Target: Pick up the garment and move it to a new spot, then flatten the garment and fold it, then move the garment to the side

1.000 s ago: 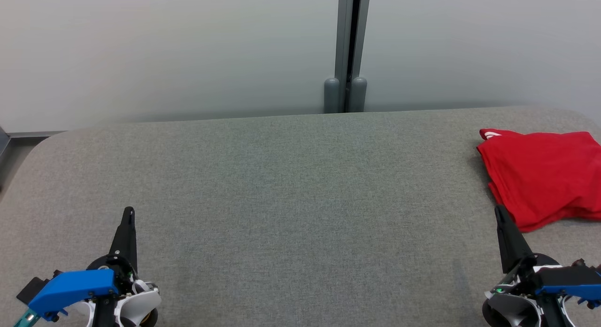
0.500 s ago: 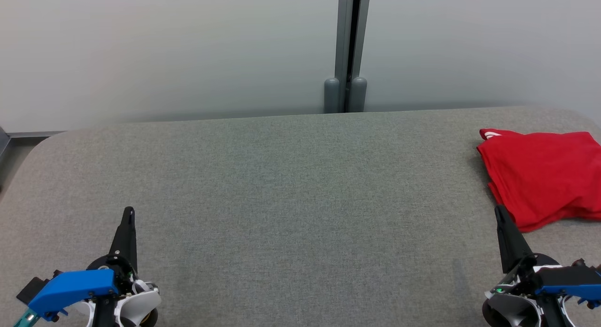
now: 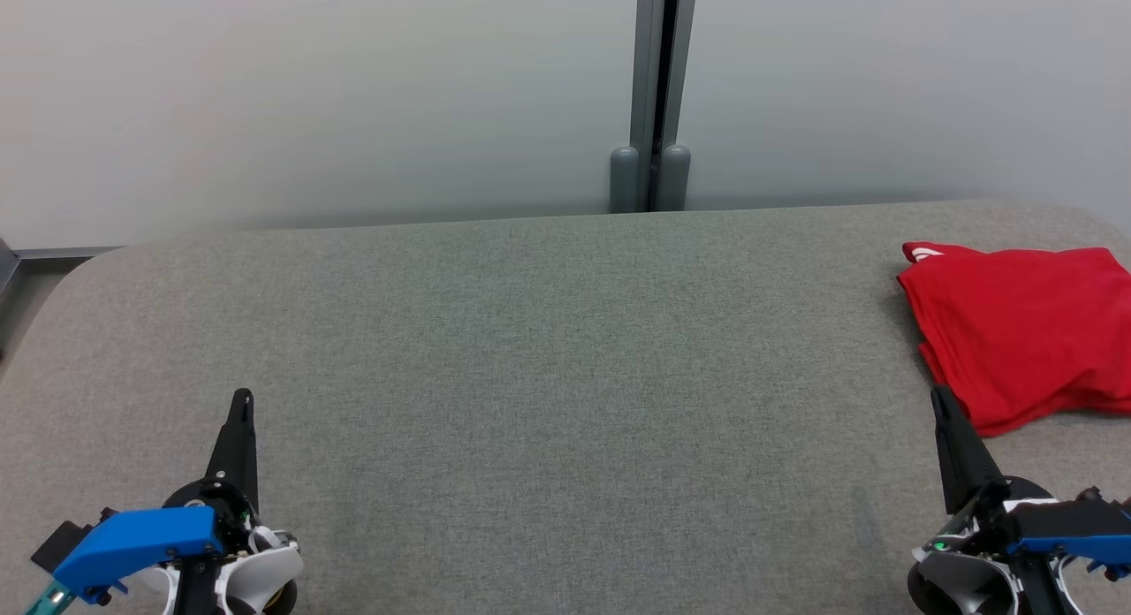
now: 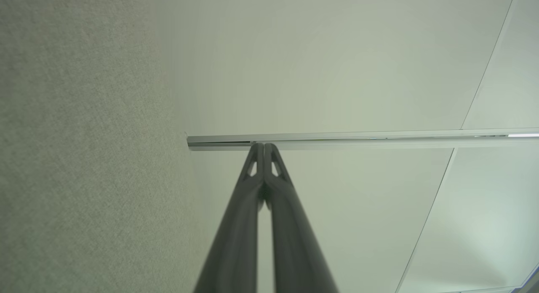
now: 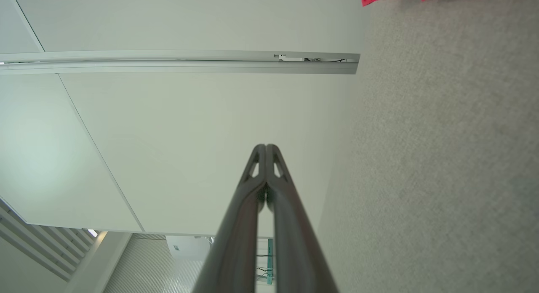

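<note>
Garment point(image 3: 1016, 332) just ahead, rightward of right gripper point(image 3: 938, 396) — nearer arm. Left gripper point(image 3: 241, 396) well apart. Both pinched closed, empty.

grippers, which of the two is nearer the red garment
The right gripper: its closed tip sits just beside the near edge of the red garment, while the left gripper is far across the grey table.
</note>
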